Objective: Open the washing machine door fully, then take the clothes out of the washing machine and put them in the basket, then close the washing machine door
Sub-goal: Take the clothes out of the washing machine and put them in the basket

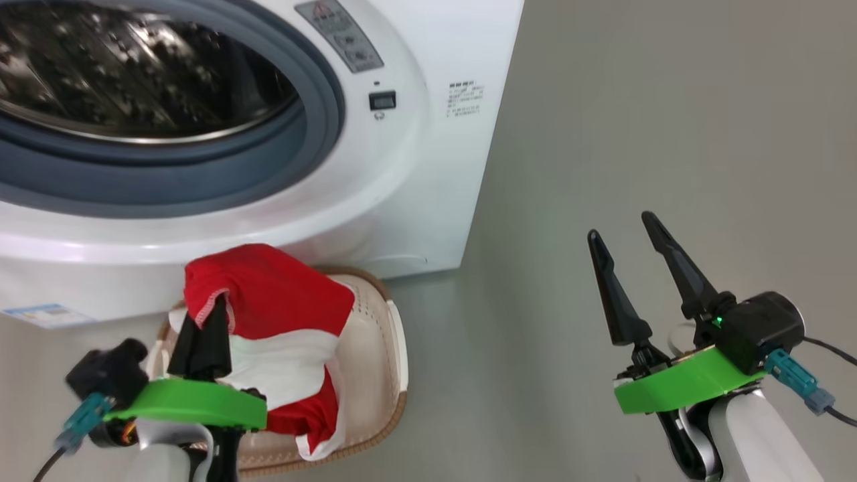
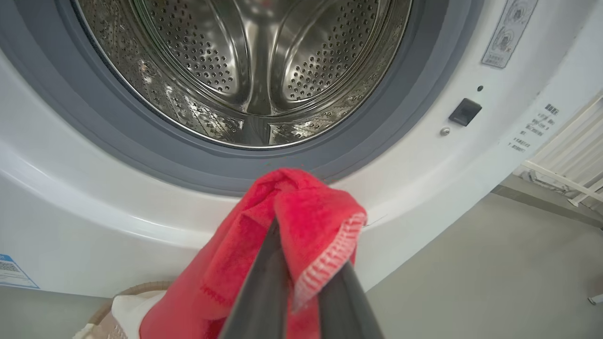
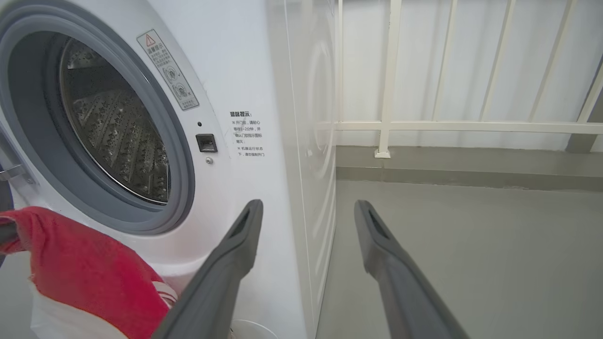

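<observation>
Grey floor (image 1: 636, 120), white washer (image 1: 415, 167) ahead. The left tool (image 1: 204, 341) is clamped on a bunched fold of the clothes (image 1: 268, 294), which drape from it over the basket (image 1: 381, 348) beneath. The cloth looks soft, light and limp; a thick fold likely grips best. The right tool (image 1: 620, 227) stands apart, empty.

The basket (image 1: 400, 335) stands on the floor (image 1: 636, 134) just in front of the washing machine (image 1: 415, 187), with the clothes (image 1: 274, 301) hanging over it.
</observation>
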